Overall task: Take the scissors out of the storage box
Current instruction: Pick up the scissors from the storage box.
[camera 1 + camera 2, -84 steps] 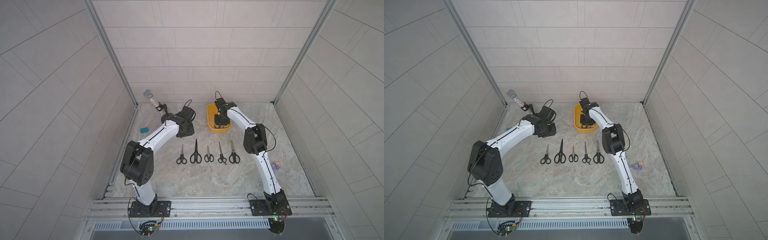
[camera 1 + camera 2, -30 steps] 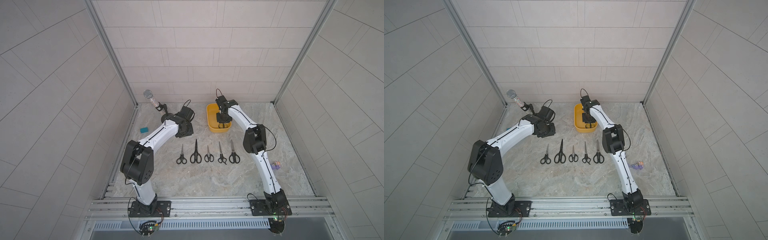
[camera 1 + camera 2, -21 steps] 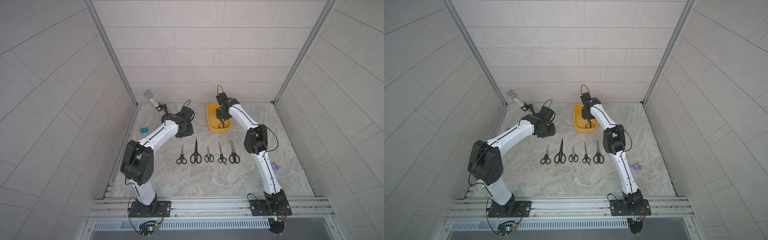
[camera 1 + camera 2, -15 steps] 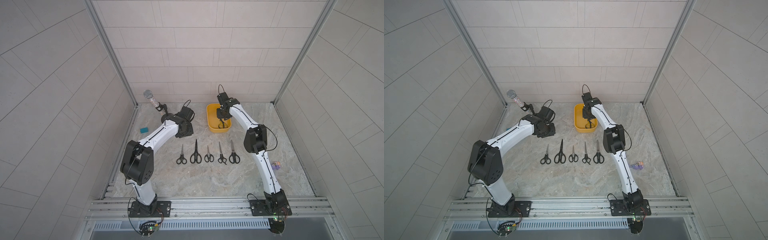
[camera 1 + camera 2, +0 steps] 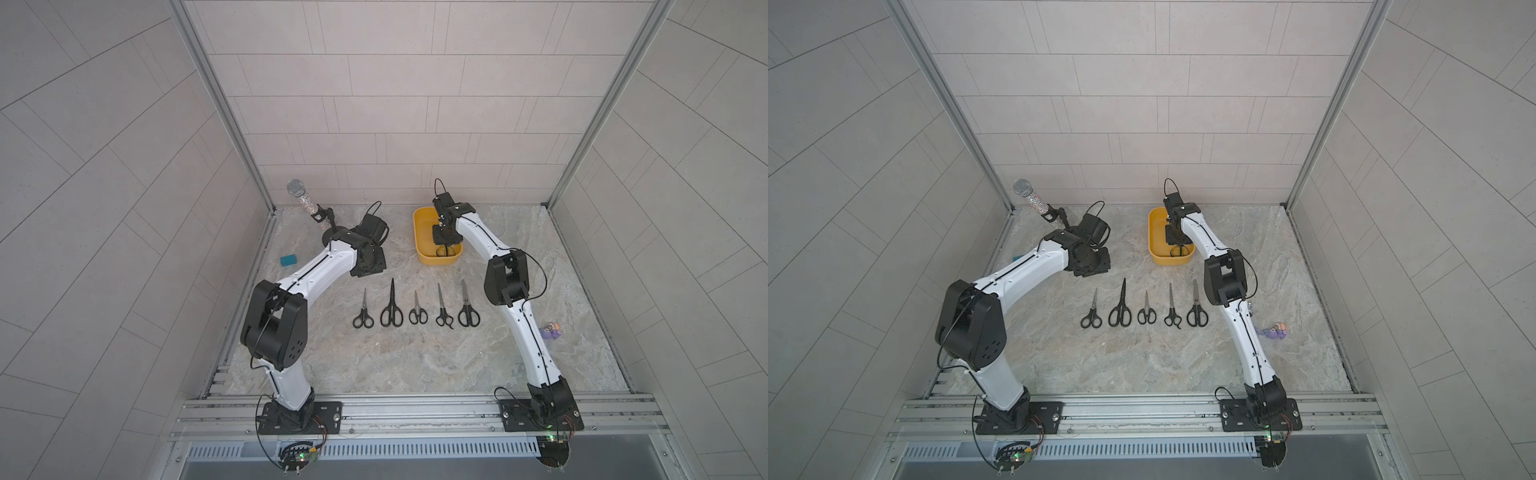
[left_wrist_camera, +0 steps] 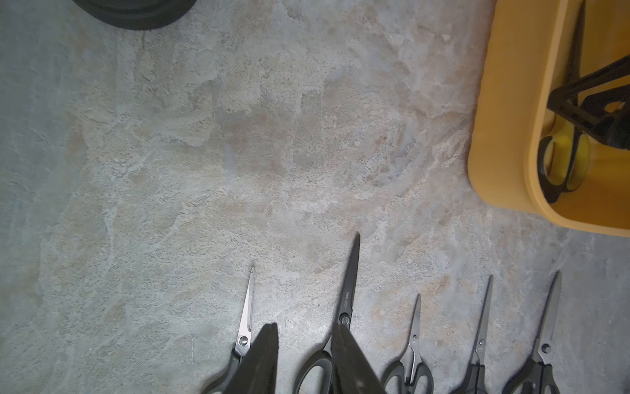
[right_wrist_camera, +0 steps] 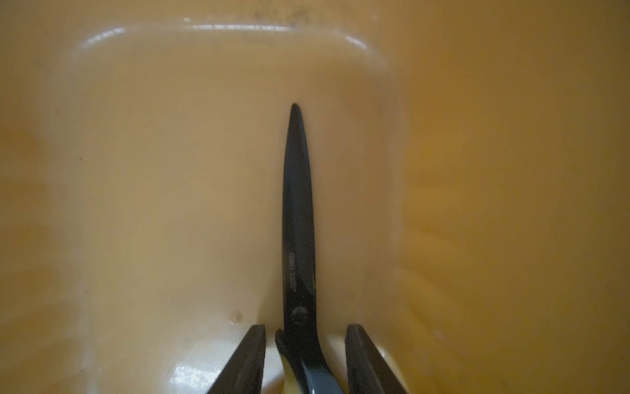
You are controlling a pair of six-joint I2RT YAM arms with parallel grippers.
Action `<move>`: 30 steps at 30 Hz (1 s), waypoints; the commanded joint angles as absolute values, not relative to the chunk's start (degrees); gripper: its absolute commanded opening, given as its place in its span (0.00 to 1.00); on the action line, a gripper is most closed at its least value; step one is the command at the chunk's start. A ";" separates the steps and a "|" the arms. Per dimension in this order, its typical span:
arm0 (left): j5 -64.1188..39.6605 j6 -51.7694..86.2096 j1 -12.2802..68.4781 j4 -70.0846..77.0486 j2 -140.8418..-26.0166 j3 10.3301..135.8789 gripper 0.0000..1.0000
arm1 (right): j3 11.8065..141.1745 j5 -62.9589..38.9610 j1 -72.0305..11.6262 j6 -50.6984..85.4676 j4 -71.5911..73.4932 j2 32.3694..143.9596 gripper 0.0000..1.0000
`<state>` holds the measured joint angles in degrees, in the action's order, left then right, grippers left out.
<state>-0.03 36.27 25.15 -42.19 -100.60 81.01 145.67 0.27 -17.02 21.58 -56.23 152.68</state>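
While the yellow-handled scissors (image 7: 298, 221) lie in the yellow storage box (image 7: 136, 170), the right gripper (image 7: 305, 329) straddles their pivot, jaws apart; closing squarely there should hold best. Nearby, the left gripper (image 6: 304, 325) hangs apart, empty, over the table (image 5: 374, 365).

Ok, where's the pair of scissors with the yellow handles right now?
In a top view the yellow-handled scissors are inside the storage box, straddled by the open right gripper, beyond the row of five black pairs.
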 commanded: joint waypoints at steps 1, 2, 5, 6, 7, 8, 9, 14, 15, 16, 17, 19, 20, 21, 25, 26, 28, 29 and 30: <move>0.09 35.95 24.80 -42.36 -99.59 80.00 0.33 | 146.43 1.12 -17.49 22.35 -59.06 154.46 0.40; 0.22 35.96 24.79 -42.44 -99.51 79.98 0.33 | 146.45 1.25 -17.45 22.58 -59.61 154.58 0.38; 0.28 35.86 24.55 -42.45 -99.51 79.98 0.33 | 146.35 0.63 -17.48 22.48 -61.61 154.95 0.32; 0.27 35.86 24.46 -42.45 -99.57 79.98 0.33 | 146.29 0.21 -17.45 22.42 -62.16 155.10 0.32; 0.22 35.86 24.43 -42.34 -99.57 79.98 0.33 | 146.20 -0.56 -17.42 22.41 -62.59 155.21 0.28; 0.19 35.82 24.24 -42.34 -99.61 79.98 0.33 | 145.93 -1.20 -17.28 22.50 -62.90 155.30 0.24; 0.05 35.79 24.18 -42.36 -99.60 80.05 0.33 | 145.68 -1.78 -17.31 22.59 -63.10 155.30 0.21; 0.09 35.84 24.00 -42.30 -99.38 79.60 0.33 | 145.02 -4.32 -17.14 21.58 -62.72 154.75 0.04; 0.09 35.77 23.91 -42.20 -99.33 79.42 0.33 | 145.00 -4.52 -17.13 21.41 -62.39 154.38 0.02; 0.09 35.86 23.98 -42.11 -99.24 79.20 0.33 | 144.94 -4.81 -17.12 21.15 -61.74 153.87 0.00; 0.07 35.97 23.82 -42.01 -99.15 79.04 0.33 | 145.02 -5.06 -17.14 21.03 -60.96 153.25 0.00; 0.00 36.03 23.78 -41.92 -99.12 78.93 0.33 | 145.02 -5.05 -17.12 20.84 -59.10 151.80 0.00; 0.00 36.04 23.73 -41.87 -99.05 78.95 0.33 | 144.99 -5.08 -17.14 20.85 -57.96 150.87 0.00; 0.00 36.04 23.73 -41.92 -99.03 78.93 0.33 | 145.04 -5.26 -17.09 20.83 -56.92 150.04 0.00; 0.00 36.04 23.60 -41.84 -98.79 78.93 0.33 | 145.20 -5.10 -17.04 20.75 -53.96 146.43 0.00; 0.01 36.04 23.61 -41.83 -98.69 78.93 0.33 | 145.36 -5.06 -17.05 20.76 -53.89 145.83 0.00; 0.06 36.08 23.55 -41.84 -98.59 78.84 0.33 | 145.46 -5.10 -16.92 20.56 -53.94 144.51 0.00; 0.00 36.04 23.55 -41.75 -98.57 78.84 0.33 | 145.38 -5.10 -16.96 20.33 -54.16 143.84 0.00; -0.08 36.04 23.60 -41.73 -98.60 78.92 0.33 | 145.33 -5.18 -16.96 19.99 -54.69 143.09 0.00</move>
